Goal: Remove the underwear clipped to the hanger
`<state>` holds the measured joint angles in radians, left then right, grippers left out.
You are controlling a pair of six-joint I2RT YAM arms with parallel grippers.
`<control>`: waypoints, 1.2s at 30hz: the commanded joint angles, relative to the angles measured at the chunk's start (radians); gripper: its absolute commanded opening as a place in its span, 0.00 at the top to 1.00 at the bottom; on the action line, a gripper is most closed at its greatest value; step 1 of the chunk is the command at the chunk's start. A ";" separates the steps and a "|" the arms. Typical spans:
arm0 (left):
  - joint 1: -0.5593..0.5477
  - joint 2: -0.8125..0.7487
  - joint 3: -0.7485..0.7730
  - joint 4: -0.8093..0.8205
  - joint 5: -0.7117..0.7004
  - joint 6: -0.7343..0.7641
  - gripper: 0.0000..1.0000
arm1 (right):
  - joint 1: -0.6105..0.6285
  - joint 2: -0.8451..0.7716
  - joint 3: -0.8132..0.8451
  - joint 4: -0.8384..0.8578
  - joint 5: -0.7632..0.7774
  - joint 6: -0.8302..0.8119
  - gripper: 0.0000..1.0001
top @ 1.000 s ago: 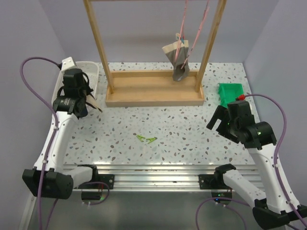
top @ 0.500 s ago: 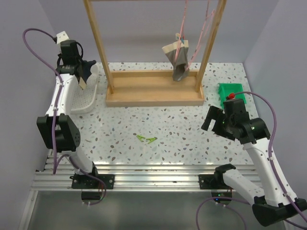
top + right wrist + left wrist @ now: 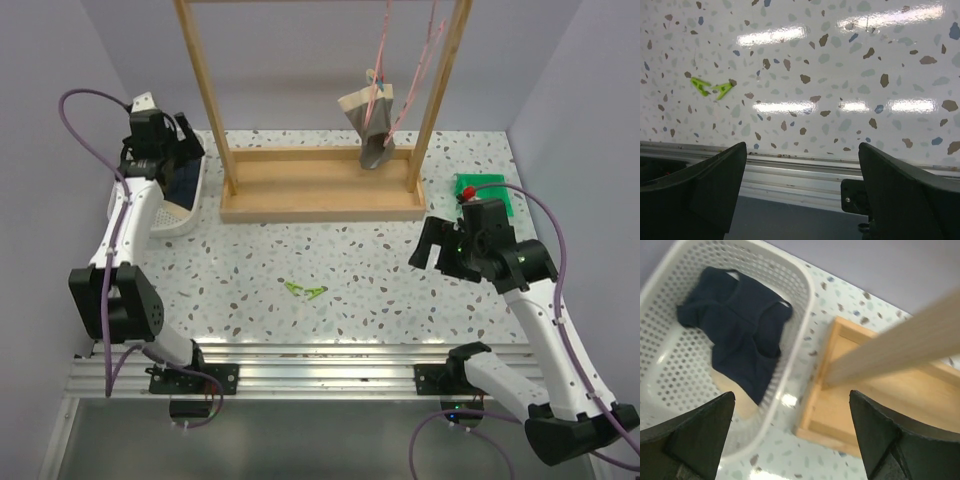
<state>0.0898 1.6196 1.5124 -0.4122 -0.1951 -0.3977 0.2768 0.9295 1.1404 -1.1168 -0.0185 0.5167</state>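
Navy briefs lie inside white basket, far-left corner of tabletop | grey briefs hang from pink hanger in wooden rack, far edge | left end effector released, empty, above basket | right end effector released, empty, over tabletop's right side

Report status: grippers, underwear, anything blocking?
Left gripper open over white perforated plastic basket, dark navy briefs inside. Right gripper open, empty. Grey briefs with beige waistband hang on pink hanger. Nothing blocking.
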 commanded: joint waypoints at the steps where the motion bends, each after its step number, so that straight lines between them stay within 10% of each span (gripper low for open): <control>1: -0.077 -0.194 -0.130 0.052 0.228 -0.020 0.00 | 0.009 0.046 0.016 0.046 -0.118 -0.076 0.04; 9: -0.343 -0.406 -0.410 0.007 0.364 -0.094 0.00 | 0.108 0.124 -0.116 0.118 -0.219 -0.126 0.10; 24: -0.351 -0.678 -0.460 -0.237 0.235 -0.108 0.00 | 0.593 0.750 0.272 0.117 0.011 -0.476 0.02; 36: -0.351 -0.782 -0.514 -0.303 0.210 -0.122 0.00 | 0.625 0.936 0.328 0.261 -0.001 -0.803 0.02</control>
<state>-0.2623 0.8509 1.0077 -0.6827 0.0326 -0.5125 0.9012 1.8374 1.4075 -0.9092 -0.0349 -0.1593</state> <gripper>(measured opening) 0.997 0.983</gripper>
